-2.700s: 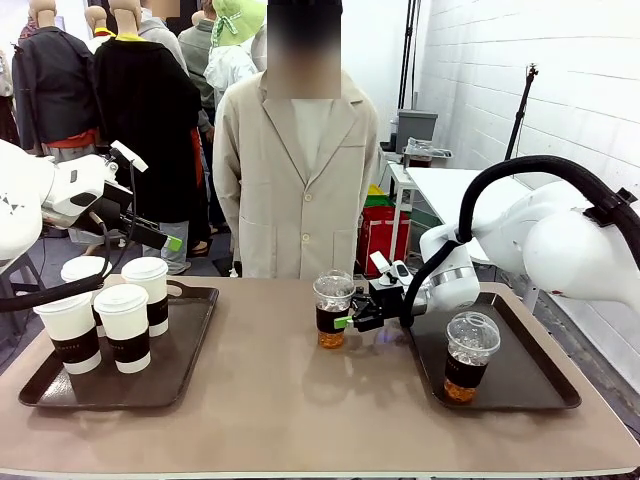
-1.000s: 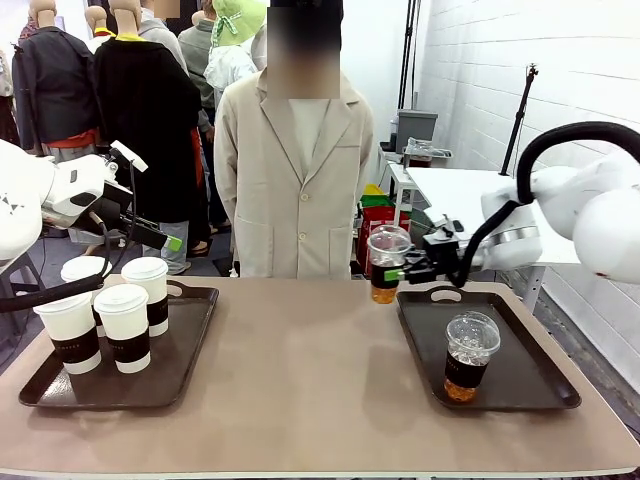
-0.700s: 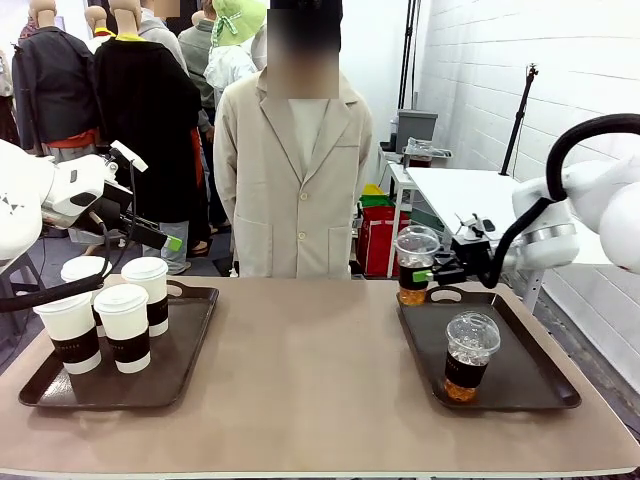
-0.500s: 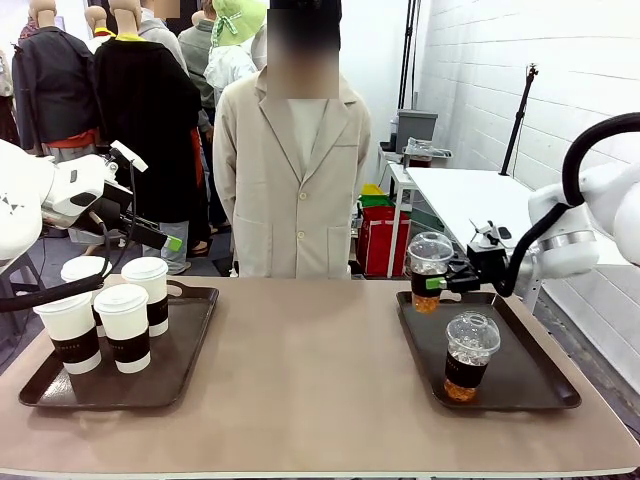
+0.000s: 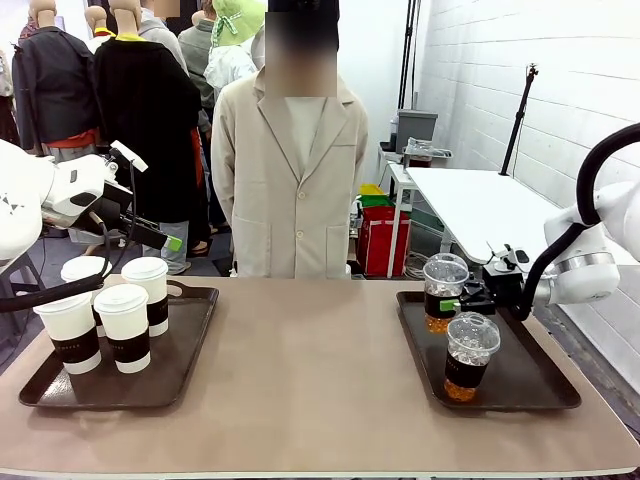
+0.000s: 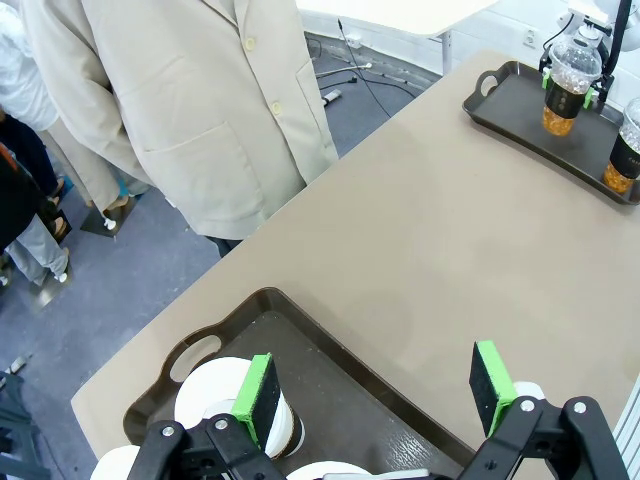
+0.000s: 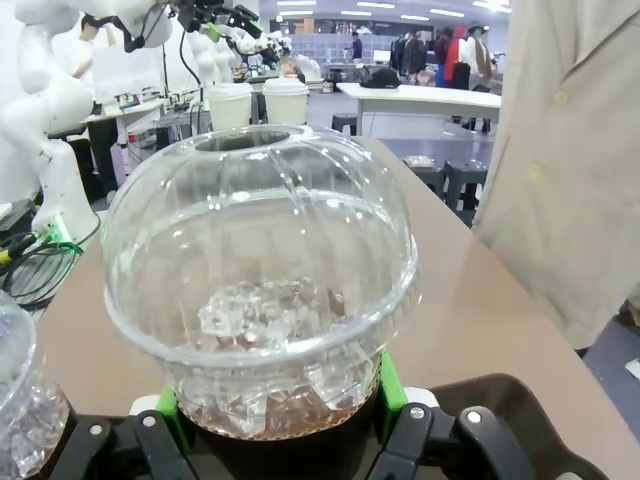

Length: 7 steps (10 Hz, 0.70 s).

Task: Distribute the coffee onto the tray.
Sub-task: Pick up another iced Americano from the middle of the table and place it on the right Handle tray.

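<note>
2 dark trays sit on the table (image 5: 300, 390), one at its left end and one at its right end. The left tray (image 5: 190, 360) carries 4 white lidded paper cups (image 5: 123, 326) with dark brown sleeves, bunched toward its left side. The left gripper (image 6: 375, 395) hangs above that tray with its green pads (image 6: 256, 398) spread wide apart and nothing between them.

The right gripper (image 5: 472, 297) is clamped on the sleeve of 1 clear dome-lidded cup (image 5: 444, 292) holding amber liquid and ice; its green pads (image 7: 390, 392) press on both sides of the sleeve in the right wrist view. That cup is upright over the far left part of the right tray (image 5: 520, 380); whether its base touches the tray I cannot tell. A second dome-lidded cup (image 5: 469, 356) stands on the same tray nearer the robot, just beside the held one.

A person in a beige coat (image 5: 285, 170) stands at the far edge of the table.
</note>
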Each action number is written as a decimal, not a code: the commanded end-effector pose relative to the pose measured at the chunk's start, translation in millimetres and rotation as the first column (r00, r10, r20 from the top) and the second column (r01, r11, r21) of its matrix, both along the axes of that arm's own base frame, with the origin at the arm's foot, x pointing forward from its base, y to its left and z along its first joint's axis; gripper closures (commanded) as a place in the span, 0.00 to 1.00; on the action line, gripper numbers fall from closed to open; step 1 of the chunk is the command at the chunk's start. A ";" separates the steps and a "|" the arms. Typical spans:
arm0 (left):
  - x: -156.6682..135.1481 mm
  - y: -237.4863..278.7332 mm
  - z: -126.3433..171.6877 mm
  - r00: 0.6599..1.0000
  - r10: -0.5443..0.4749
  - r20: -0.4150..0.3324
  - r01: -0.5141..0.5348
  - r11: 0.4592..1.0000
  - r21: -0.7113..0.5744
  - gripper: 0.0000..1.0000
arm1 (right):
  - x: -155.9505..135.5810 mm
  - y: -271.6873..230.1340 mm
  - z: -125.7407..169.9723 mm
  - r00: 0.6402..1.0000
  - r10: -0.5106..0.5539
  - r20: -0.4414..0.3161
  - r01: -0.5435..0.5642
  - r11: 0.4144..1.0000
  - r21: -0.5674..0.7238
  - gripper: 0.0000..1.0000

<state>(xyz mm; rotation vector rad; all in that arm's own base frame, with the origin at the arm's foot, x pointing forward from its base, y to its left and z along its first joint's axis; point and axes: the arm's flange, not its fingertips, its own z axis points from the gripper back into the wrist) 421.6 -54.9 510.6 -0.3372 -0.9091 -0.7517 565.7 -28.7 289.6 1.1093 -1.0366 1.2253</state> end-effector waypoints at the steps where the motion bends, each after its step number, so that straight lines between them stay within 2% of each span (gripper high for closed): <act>1: 0.1 0.7 -1.5 1.000 -0.001 -0.004 0.001 1.000 -0.004 0.00 | 0.8 2.4 -1.4 0.999 -0.026 0.026 0.026 0.999 0.028 0.20; 7: 0.1 0.7 -1.5 1.000 -0.001 -0.004 0.001 1.000 -0.004 0.00 | 1.7 7.6 -36.3 0.999 -0.029 0.016 0.028 0.998 0.049 0.20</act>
